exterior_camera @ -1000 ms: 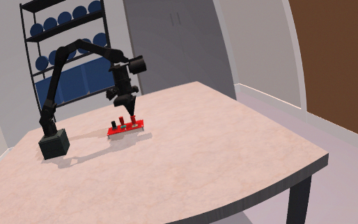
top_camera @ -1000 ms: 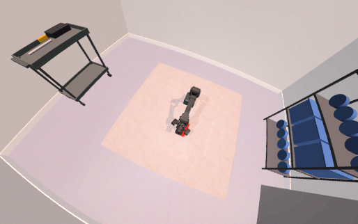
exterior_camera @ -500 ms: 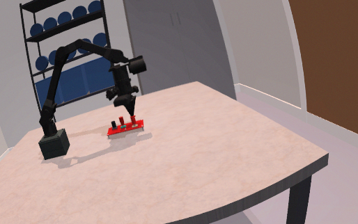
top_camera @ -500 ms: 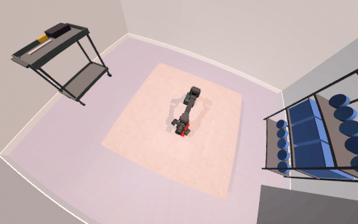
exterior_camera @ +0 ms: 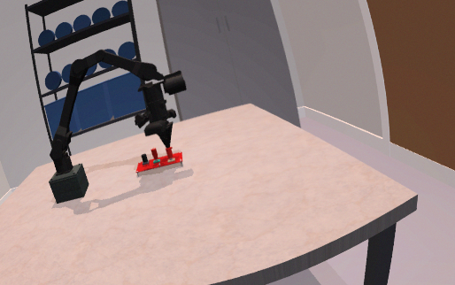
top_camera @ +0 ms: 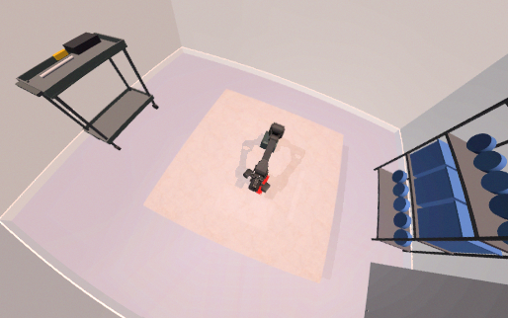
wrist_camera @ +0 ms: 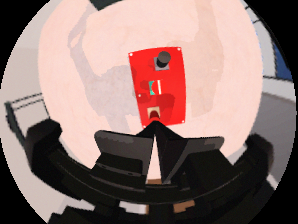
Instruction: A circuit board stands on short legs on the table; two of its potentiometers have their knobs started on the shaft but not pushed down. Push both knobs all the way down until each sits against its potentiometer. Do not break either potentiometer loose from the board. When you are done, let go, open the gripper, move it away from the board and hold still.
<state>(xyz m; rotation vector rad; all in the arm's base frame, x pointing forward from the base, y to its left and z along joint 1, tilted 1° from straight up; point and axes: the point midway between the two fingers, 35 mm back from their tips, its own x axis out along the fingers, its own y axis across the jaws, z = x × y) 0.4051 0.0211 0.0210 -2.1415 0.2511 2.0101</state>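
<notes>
The board (exterior_camera: 160, 164) (wrist_camera: 175, 75) stood upright on its legs, well in from the edges of the counter (top_camera: 296, 227) (exterior_camera: 266, 199) (wrist_camera: 235, 100). The black knob (exterior_camera: 144, 159) (wrist_camera: 164, 58) looked seated; the middle red knob (exterior_camera: 154, 153) (wrist_camera: 156, 88) seemed high, so probably was left to push. The end red knob (exterior_camera: 169, 153) (wrist_camera: 154, 114), nearest the counter's far corner, was not in hand, its seating unclear. Above it the fingers (top_camera: 257, 185) (exterior_camera: 168, 147) were together, clamped on nothing, tips at its top. Retreat remained.
</notes>
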